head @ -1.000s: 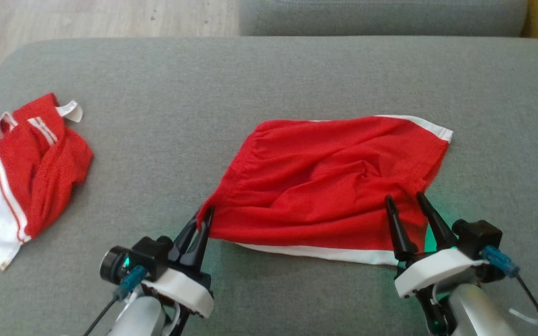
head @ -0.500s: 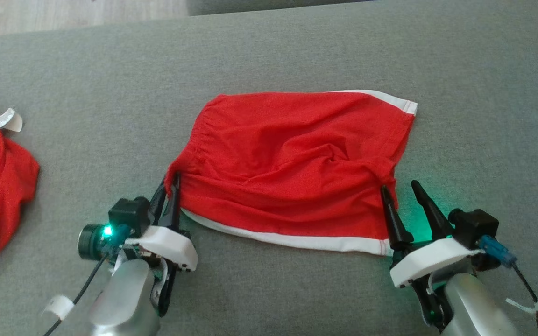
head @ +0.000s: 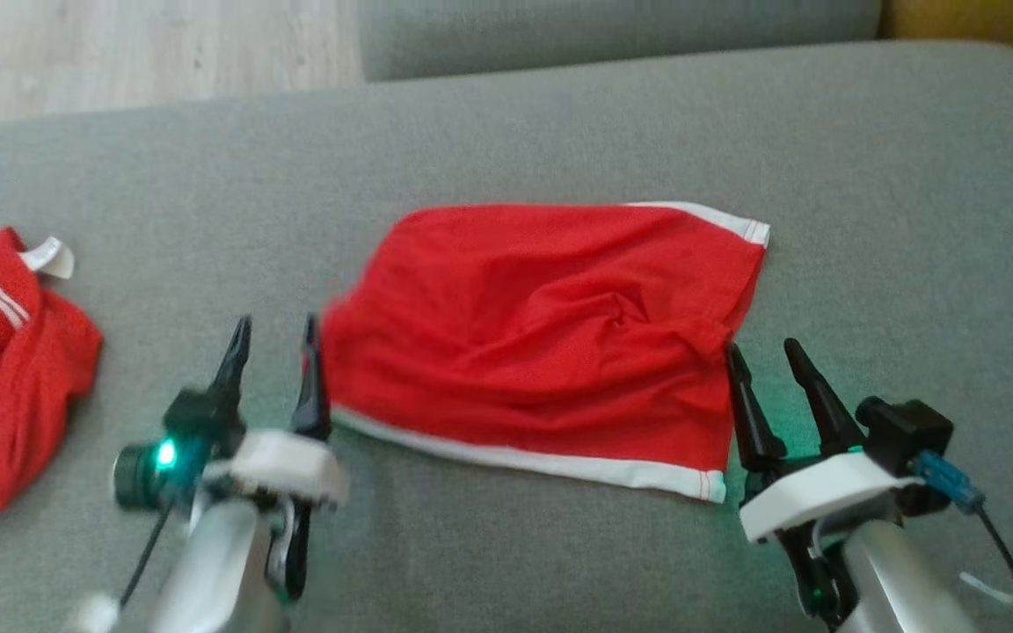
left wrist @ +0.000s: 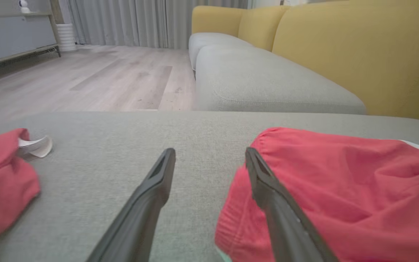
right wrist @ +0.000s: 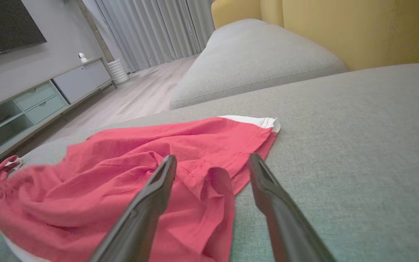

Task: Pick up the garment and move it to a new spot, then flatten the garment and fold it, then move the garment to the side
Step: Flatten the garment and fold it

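A red garment (head: 542,343) with white trim lies spread but rumpled in the middle of the frame, on a grey sofa cushion (head: 506,123). The left gripper (head: 276,323), jaws open, sits at its left edge. The right gripper (head: 762,347), jaws also open, sits at its right edge, holding nothing between its fingers. A second red-and-white garment (head: 5,378) lies crumpled at far left. Pale wood floor (head: 146,44) shows at upper left, and yellow sofa backs (left wrist: 358,47) and grey curtains (left wrist: 122,22) stand beyond. Two garments, two grippers.

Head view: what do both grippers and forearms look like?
Left gripper and right gripper: each two long tapered black fingers on a white shell, silver-grey forearm behind, black camera module alongside, green light. Right carries a blue connector with black cable and a white tie.
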Robot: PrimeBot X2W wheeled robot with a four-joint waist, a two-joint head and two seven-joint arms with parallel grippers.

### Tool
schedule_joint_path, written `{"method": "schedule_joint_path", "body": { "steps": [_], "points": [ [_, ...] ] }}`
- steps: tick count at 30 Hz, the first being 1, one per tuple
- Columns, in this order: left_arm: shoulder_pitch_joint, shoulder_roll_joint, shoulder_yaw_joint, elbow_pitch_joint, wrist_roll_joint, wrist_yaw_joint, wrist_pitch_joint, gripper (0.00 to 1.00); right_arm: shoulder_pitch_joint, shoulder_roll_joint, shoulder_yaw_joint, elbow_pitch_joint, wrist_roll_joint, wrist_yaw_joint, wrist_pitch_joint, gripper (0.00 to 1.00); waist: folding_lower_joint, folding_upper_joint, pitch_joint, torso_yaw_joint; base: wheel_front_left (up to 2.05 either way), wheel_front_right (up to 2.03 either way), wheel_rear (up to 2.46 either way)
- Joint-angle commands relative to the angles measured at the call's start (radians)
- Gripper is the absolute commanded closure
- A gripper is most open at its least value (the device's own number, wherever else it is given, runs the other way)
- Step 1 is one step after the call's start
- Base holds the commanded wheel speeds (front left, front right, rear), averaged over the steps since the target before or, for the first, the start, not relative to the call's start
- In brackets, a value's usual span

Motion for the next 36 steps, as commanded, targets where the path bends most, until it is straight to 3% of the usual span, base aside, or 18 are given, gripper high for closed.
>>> {"method": "schedule_joint_path", "body": {
  "steps": [1, 12, 21, 28, 36],
  "points": [
    [0.043, 0.018, 0.049, -0.045, 0.012, 0.006, -0.010, 0.00, 0.008, 0.010, 0.012, -0.033, -0.011, -0.001, -0.006, 0.00, 0.0000, 0.0000, -0.026, 0.010, 0.00, 0.00, 0.00],
    [0.336, -0.005, 0.134, -0.263, 0.086, -0.034, -0.010, 0.00, 0.108, 0.023, -0.031, -0.061, -0.025, -0.001, -0.006, 0.00, 0.0000, 0.0000, -0.111, 0.039, 0.00, 0.00, 0.00],
    [0.389, -0.013, 0.157, -0.315, 0.108, -0.045, -0.010, 0.00, 0.136, 0.024, -0.028, -0.063, -0.012, -0.001, -0.006, 0.00, 0.0000, 0.0000, -0.122, 0.036, 0.00, 0.00, 0.00],
    [0.389, -0.014, 0.110, -0.301, 0.079, -0.046, -0.010, 0.00, 0.121, 0.024, 0.071, 0.146, 0.017, -0.001, -0.006, 0.00, 0.0000, 0.0000, -0.105, 0.045, 0.00, 0.00, 0.00],
    [0.381, -0.015, 0.100, -0.289, 0.068, -0.052, -0.010, 0.00, 0.077, 0.024, 0.106, 0.254, 0.102, -0.001, -0.006, 0.00, 0.0000, 0.0000, -0.090, 0.072, 0.00, 0.00, 0.00]
  ]
}}
